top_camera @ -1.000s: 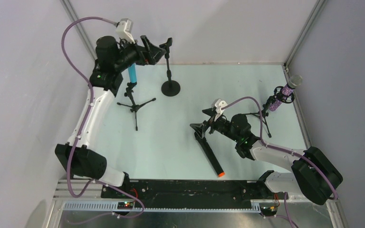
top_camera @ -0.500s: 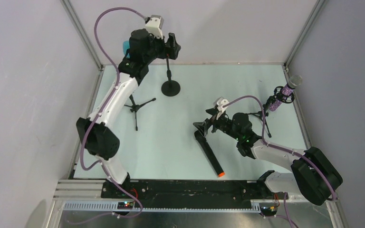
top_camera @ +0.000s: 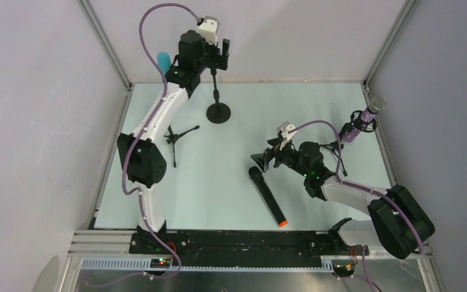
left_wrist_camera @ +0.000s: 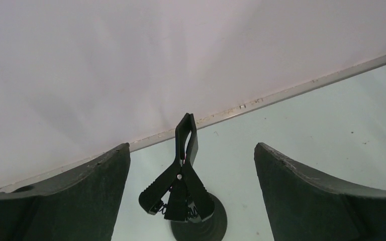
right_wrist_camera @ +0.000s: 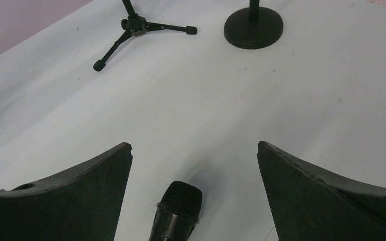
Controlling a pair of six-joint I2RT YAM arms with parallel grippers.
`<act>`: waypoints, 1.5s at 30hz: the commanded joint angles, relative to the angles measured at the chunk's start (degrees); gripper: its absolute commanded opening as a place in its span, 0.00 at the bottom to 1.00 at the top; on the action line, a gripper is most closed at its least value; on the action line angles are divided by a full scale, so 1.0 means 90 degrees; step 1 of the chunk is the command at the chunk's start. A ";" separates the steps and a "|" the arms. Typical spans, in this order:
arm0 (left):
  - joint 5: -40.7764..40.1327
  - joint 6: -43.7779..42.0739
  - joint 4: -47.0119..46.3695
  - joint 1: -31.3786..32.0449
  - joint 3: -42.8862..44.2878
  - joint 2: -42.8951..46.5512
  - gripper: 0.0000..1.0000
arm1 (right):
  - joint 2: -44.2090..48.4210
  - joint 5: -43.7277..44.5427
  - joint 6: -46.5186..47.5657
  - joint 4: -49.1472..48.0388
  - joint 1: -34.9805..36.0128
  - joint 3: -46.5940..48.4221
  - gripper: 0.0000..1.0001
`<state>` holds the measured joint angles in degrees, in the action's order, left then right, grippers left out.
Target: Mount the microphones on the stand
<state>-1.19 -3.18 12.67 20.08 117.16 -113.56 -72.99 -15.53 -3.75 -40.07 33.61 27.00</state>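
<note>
the black microphone (top_camera: 269, 199) lies flat on the table (top_camera: 219, 176), head pointing far-left, orange end toward the near edge, well apart from walls. the right gripper (top_camera: 262, 158) hangs wide open over its head. the left gripper (top_camera: 222, 52), also wide open, is at the clip (left_wrist_camera: 181, 175) of the round-base stand (top_camera: 218, 112).

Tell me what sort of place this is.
Probably a robotics lab test cell, not a studio: bare white walls on aluminium framing, a left arm and right arm bolted at a pale table, and a round-base microphone stand.
</note>
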 commanded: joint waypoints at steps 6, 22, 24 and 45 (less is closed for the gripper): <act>0.0082 -0.0346 -0.0141 -0.0077 0.0250 -0.0349 0.87 | -0.0133 -0.0129 -0.0191 -0.0212 -0.0118 -0.0003 1.00; 0.0631 -0.0504 -0.0143 -0.0138 -0.0269 -0.0107 0.01 | -0.0127 -0.0149 -0.0313 -0.0327 -0.0130 -0.0002 0.99; 0.0829 -0.0497 -0.0147 -0.0140 -0.0347 -0.0014 0.00 | -0.0102 -0.0153 -0.0307 -0.0327 -0.0130 -0.0005 0.99; 0.2718 -0.0767 -0.0146 0.0217 -0.2468 0.2400 0.00 | 0.0296 -0.0237 -0.0297 -0.0134 -0.0193 0.0003 1.00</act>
<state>17.47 -8.10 14.41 21.37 97.86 -99.92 -72.14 -17.08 -6.02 -40.51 32.34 27.00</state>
